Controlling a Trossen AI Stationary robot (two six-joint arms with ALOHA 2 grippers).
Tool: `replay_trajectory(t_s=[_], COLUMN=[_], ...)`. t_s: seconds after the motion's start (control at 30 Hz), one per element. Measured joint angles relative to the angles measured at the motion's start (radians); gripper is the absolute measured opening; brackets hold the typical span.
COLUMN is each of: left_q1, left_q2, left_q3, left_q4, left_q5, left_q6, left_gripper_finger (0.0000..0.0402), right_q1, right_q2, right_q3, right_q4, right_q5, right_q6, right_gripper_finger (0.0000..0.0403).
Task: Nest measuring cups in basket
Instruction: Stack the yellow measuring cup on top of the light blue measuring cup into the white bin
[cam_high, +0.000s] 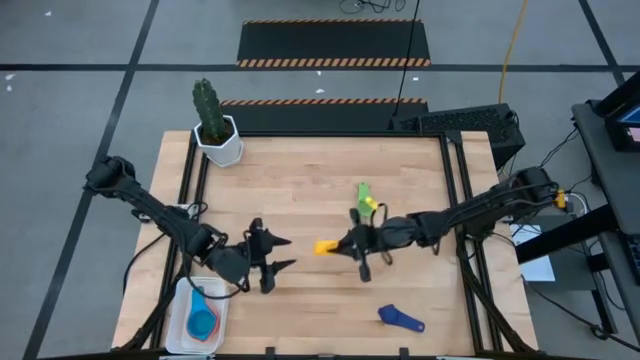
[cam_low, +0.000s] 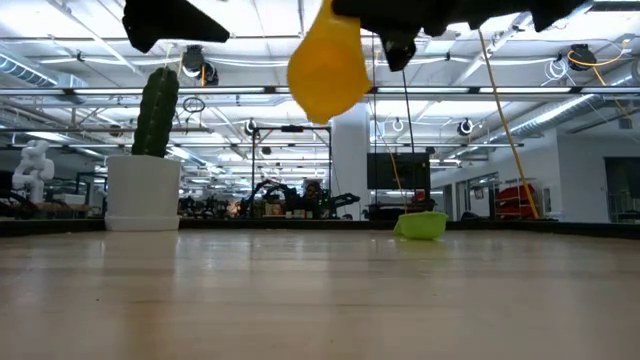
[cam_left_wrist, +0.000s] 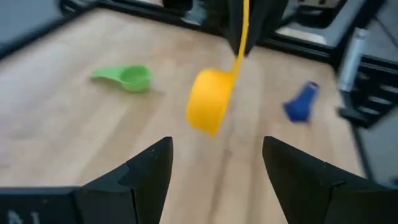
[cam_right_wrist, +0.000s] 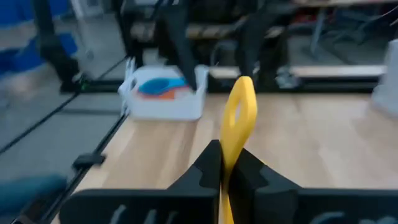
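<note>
From above, a wooden table (cam_high: 300, 180) holds a potted cactus (cam_high: 212, 125) at its far left corner. The right gripper (cam_high: 348, 244) sits mid-table, jaws pressed together on the handle of a yellow measuring cup (cam_high: 326, 247). The left gripper (cam_high: 283, 253) faces it, close by, jaws spread and holding nothing. A green measuring cup (cam_high: 365, 195) lies just beyond the right gripper; a dark blue measuring cup (cam_high: 401, 319) lies near the front edge. The white basket (cam_high: 183, 320) at the front left corner holds light blue and orange cups.

At table level, the yellow cup hangs in the air, clear of the wood; the green cup rests far back.

The left wrist view shows its spread fingers (cam_left_wrist: 149, 171), with the yellow cup dangling beyond.

The right wrist view shows its fingers (cam_right_wrist: 208, 168) pinching the yellow handle, with the basket ahead.
</note>
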Motion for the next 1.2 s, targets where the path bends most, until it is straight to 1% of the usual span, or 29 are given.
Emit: replay_trajectory(t_s=[0.07, 0.17, 0.23, 0.3, 0.4, 0.47, 0.53, 0.73, 0.8, 0.9, 0.97, 1.07, 1.2], left_q1=[-0.007, 0.000, 0.006, 0.011, 0.012, 0.013, 0.018, 0.035, 0.044, 0.054, 0.064, 0.079, 0.099], left_q2=[0.019, 0.066, 0.113, 0.167, 0.233, 0.266, 0.290, 0.349, 0.371, 0.400, 0.412, 0.413, 0.413], left_q3=[0.000, 0.000, 0.000, 0.000, 0.000, 0.000, 0.000, 0.000, 0.002, 0.016, 0.027, 0.035, 0.042], left_q4=[0.015, 0.116, 0.197, 0.315, 0.467, 0.541, 0.592, 0.700, 0.737, 0.737, 0.736, 0.738, 0.734], left_q5=[-0.065, -0.117, -0.155, -0.189, -0.262, -0.316, -0.330, -0.320, -0.342, -0.398, -0.417, -0.420, -0.425], left_q6=[0.006, 0.045, 0.107, 0.200, 0.322, 0.367, 0.395, 0.424, 0.435, 0.446, 0.462, 0.457, 0.442], left_gripper_finger=[0.0252, 0.0252, 0.0252, 0.0251, 0.0239, 0.0226, 0.0209, 0.0153, 0.0138, 0.0125, 0.0119, 0.0103, 0.0067], right_q1=[-0.010, -0.024, -0.028, -0.028, -0.028, -0.028, -0.028, -0.028, -0.029, -0.033, -0.033, -0.032, -0.033], right_q2=[-0.036, -0.076, -0.087, -0.090, -0.090, -0.090, -0.090, -0.090, -0.090, -0.089, -0.090, -0.090, -0.090], right_q3=[-0.042, -0.085, -0.102, -0.108, -0.108, -0.108, -0.109, -0.109, -0.109, -0.109, -0.109, -0.109, -0.109], right_q4=[0.046, 0.115, 0.157, 0.175, 0.178, 0.178, 0.183, 0.211, 0.213, 0.212, 0.210, 0.209, 0.211], right_q5=[0.029, 0.032, 0.031, 0.031, 0.028, 0.028, 0.029, 0.031, 0.032, 0.036, 0.059, 0.086, 0.124], right_q6=[0.005, 0.007, 0.007, 0.006, 0.001, -0.001, -0.002, -0.023, -0.027, -0.028, -0.028, -0.034, -0.038], right_gripper_finger=[0.0001, 0.0001, 0.0001, 0.0001, 0.0000, 0.0000, 0.0000, 0.0000, 0.0000, 0.0000, 0.0000, 0.0000, 0.0000])
